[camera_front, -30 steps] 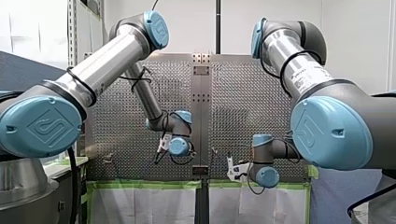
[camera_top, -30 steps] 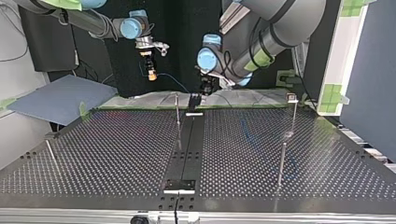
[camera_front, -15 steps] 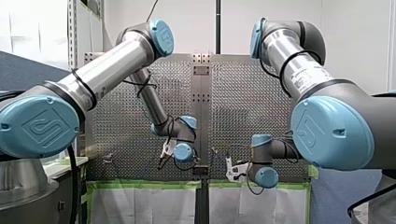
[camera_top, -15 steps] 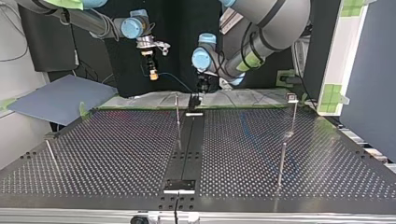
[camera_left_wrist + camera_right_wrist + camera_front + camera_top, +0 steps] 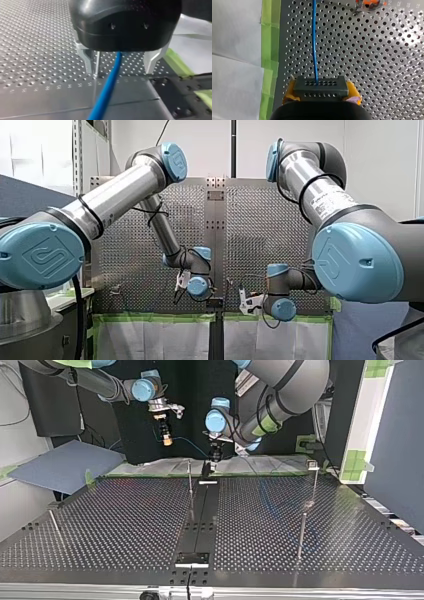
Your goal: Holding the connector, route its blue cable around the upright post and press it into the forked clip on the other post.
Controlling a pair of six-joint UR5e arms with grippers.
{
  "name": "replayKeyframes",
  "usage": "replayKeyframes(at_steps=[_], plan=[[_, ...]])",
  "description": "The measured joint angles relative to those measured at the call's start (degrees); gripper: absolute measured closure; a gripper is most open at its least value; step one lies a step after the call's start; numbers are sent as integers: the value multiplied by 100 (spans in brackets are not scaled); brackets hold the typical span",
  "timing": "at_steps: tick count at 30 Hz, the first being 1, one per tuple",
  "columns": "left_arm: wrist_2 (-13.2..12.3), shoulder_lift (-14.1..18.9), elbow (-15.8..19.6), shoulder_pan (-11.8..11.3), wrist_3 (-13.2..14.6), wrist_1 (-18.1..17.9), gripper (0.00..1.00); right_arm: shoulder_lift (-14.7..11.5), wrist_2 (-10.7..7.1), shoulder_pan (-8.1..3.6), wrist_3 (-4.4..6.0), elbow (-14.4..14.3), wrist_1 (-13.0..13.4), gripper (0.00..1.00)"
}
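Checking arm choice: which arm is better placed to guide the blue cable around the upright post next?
Probably my left: my left gripper, open, straddles the blue cable right beside the upright post. My right gripper is shut on the connector, so it is occupied.

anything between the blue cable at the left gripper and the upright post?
Nothing visible. In the left wrist view the blue cable runs between my left gripper's open fingers, and the post stands right beside one finger, only bare perforated table around them. My right gripper is shut on the connector.
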State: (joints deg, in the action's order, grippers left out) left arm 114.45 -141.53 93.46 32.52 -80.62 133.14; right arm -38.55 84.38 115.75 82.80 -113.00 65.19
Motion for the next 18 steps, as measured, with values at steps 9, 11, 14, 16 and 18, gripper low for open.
replayKeyframes(at_steps=[9, 11, 14, 16, 18], plan=[[2, 0, -38, 11, 59, -37, 2, 1, -2, 60, -19, 8, -14, 100], [24, 0, -38, 21, 87, -3, 2, 1, -1, 68, -24, 9, -15, 100], [33, 0, -39, 38, 120, 29, 2, 1, -1, 74, -34, 9, -21, 100], [31, 0, -40, 46, 151, 35, 2, 1, -1, 81, -39, 9, -27, 100], [30, 0, -40, 51, 176, 36, 2, 0, -3, 92, -47, 9, -32, 100]])
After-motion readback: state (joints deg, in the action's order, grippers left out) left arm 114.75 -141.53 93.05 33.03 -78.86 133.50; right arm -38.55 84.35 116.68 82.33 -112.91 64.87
